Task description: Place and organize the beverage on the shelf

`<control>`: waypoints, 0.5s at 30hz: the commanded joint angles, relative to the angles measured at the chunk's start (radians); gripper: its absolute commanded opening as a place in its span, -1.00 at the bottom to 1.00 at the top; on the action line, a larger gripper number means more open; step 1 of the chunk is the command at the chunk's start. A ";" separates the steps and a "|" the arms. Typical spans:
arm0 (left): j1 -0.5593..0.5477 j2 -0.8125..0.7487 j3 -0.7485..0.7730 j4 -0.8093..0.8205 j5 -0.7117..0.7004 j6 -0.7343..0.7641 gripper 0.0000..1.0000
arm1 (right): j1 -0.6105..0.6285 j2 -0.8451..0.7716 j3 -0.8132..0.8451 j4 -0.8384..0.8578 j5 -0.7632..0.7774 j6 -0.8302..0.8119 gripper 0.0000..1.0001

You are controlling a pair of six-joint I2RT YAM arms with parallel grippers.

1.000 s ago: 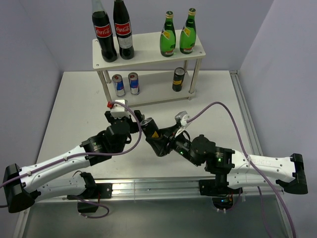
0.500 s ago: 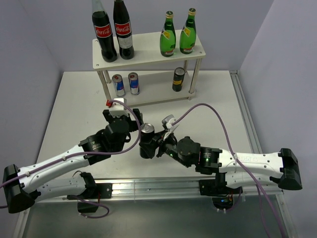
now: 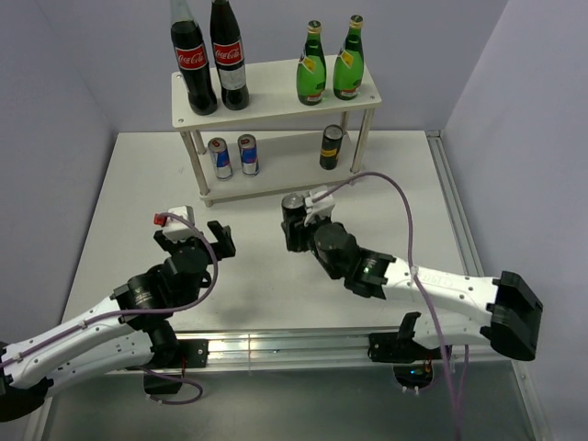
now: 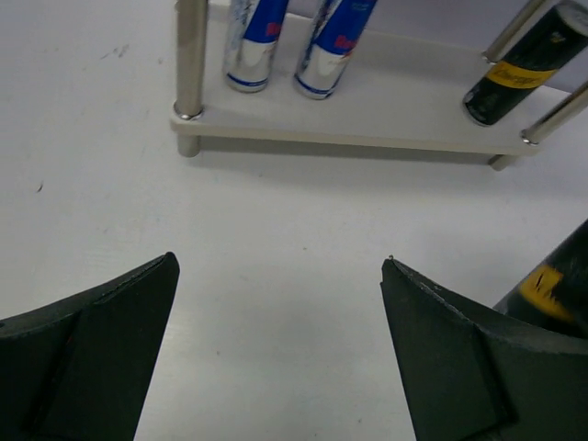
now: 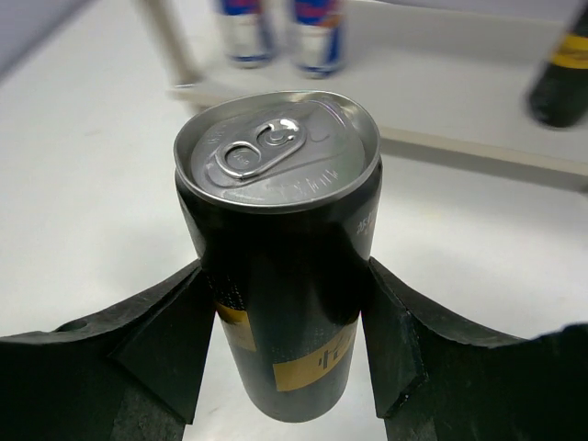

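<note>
My right gripper [image 3: 296,230] is shut on a dark can with a gold label [image 3: 293,207], upright just in front of the white shelf [image 3: 276,87]. In the right wrist view both fingers press the can's [image 5: 280,266] sides. On the shelf's lower board [image 3: 285,170] stand two blue-and-silver cans [image 3: 220,158] [image 3: 247,154] and another dark can [image 3: 331,147]. Two green bottles [image 3: 311,69] [image 3: 348,62] stand on the top board. My left gripper [image 3: 191,237] is open and empty, left of the held can, and its wrist view looks at the lower board [image 4: 367,115].
Two tall cola bottles with red labels [image 3: 193,64] [image 3: 229,60] stand at the left end of the top board. The shelf's thin legs [image 4: 190,55] frame the lower tier. A metal rail [image 3: 303,344] runs along the table's near edge.
The right gripper has carried the dark can from beside the left gripper toward the shelf and turned it upright. The left arm has drawn back to the left.
</note>
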 commanded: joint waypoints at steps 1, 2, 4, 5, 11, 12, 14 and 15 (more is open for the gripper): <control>-0.005 -0.011 -0.020 -0.096 -0.089 -0.118 0.99 | -0.142 0.062 0.096 0.164 -0.013 -0.068 -1.00; -0.005 -0.005 -0.024 -0.119 -0.107 -0.133 0.99 | -0.197 0.110 0.114 0.201 -0.027 -0.082 -1.00; -0.005 0.004 -0.033 -0.133 -0.147 -0.163 0.99 | -0.244 0.169 0.148 0.227 -0.043 -0.095 -1.00; -0.005 0.009 -0.032 -0.144 -0.152 -0.169 0.99 | -0.264 0.228 0.186 0.250 -0.047 -0.108 -1.00; -0.005 0.030 -0.041 -0.116 -0.155 -0.148 0.99 | -0.364 0.440 0.349 0.338 -0.049 -0.148 -1.00; -0.005 0.032 -0.040 -0.119 -0.158 -0.151 0.99 | -0.375 0.465 0.372 0.341 -0.054 -0.148 -1.00; -0.005 0.027 -0.043 -0.116 -0.153 -0.150 0.99 | -0.403 0.537 0.444 0.346 -0.051 -0.142 -1.00; -0.005 0.024 -0.046 -0.104 -0.152 -0.140 0.99 | -0.412 0.558 0.467 0.347 -0.046 -0.141 -1.00</control>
